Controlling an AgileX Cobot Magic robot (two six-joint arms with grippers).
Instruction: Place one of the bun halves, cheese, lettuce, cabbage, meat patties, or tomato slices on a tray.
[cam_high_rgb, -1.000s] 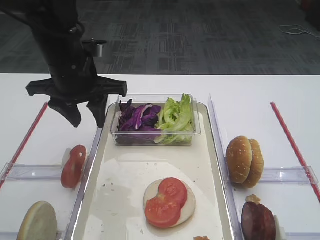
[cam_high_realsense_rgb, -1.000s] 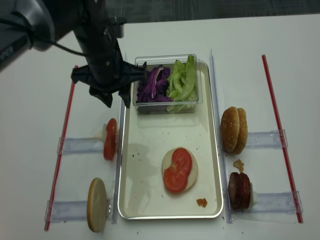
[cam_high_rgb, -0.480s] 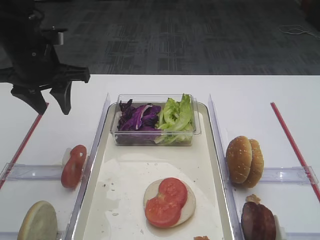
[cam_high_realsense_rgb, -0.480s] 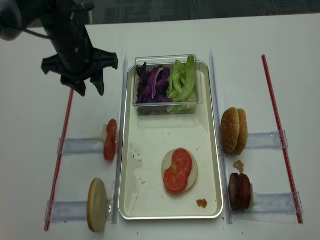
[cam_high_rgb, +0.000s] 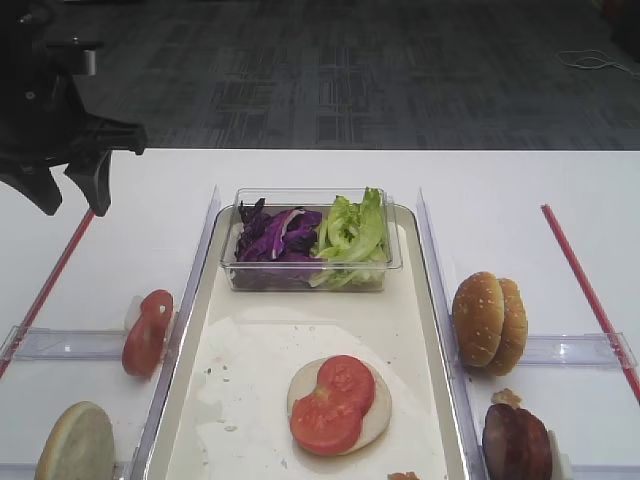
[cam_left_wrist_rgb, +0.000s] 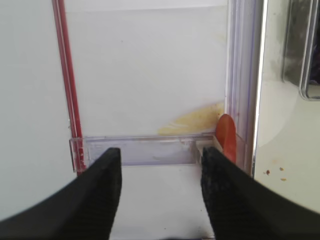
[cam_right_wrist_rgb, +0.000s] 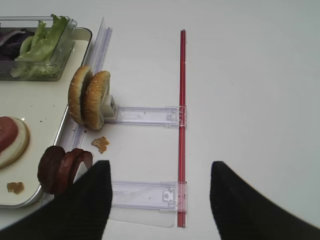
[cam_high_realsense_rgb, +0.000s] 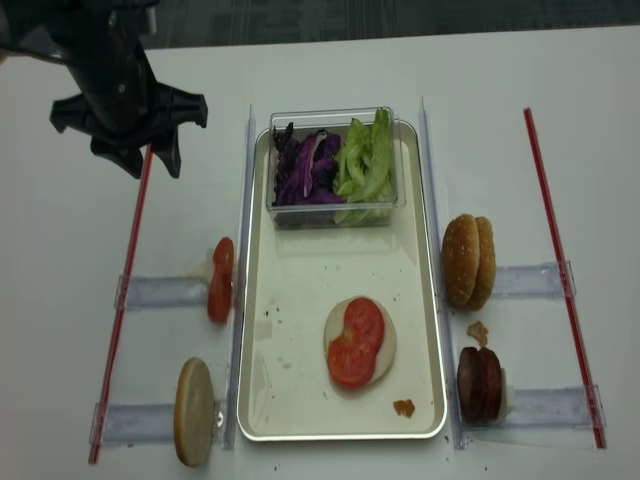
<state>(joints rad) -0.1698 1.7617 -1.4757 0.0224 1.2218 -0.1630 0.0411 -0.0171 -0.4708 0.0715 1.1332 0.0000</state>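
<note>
White tabletop (cam_high_rgb: 300, 170) lies under the left gripper (cam_high_realsense_rgb: 135, 160), jaws apart and empty. Right of it sits the tray (cam_high_realsense_rgb: 300, 260), holding a bun half (cam_high_realsense_rgb: 385, 345) topped with tomato slices (cam_high_realsense_rgb: 355, 340).

left gripper (cam_high_realsense_rgb: 138, 166) agape, right gripper (cam_right_wrist_rgb: 161, 197) agape

Four cams, one table (cam_high_realsense_rgb: 330, 70)

Two high cams share the tray (cam_high_rgb: 415, 330): one looks across it from the near edge, one almost straight down. The wrist cams sit closer, looking down: the right one covers the tray's right rim, the left one its left rim.
</note>
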